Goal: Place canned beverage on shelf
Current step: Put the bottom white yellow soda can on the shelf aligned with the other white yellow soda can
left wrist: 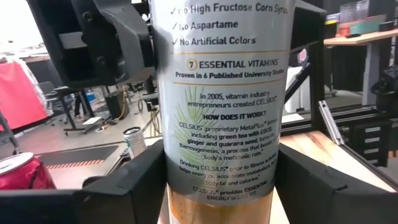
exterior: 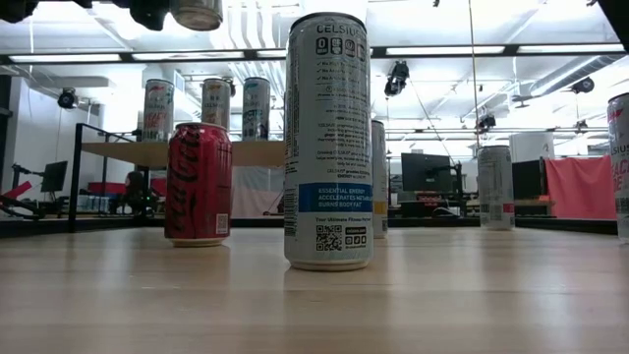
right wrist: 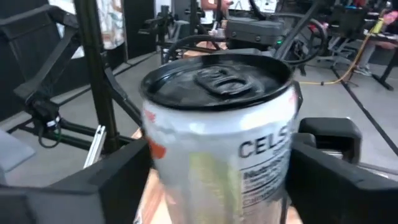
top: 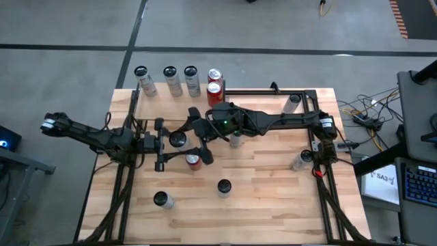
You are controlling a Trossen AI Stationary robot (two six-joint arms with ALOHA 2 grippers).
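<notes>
High view: the left pincer [top: 174, 142] reaches in from the table's left edge and is clamped on the silver can [top: 178, 140], held left of the table's middle. The right pincer [top: 191, 135] meets it there from the right edge. A red can [top: 194, 162] stands just beside them, toward the near edge, and a row of cans [top: 171, 79] lines the far edge.

Low view: the silver can hangs well above the table, and three cans stand on the shelf [exterior: 147, 152] behind.

Left wrist view: the silver can sits upright between the left pincer's fingers [left wrist: 118, 186], touching both.

Right wrist view: the can's black lid sits between the right pincer's two sides; whether it grips, I cannot tell.
</notes>
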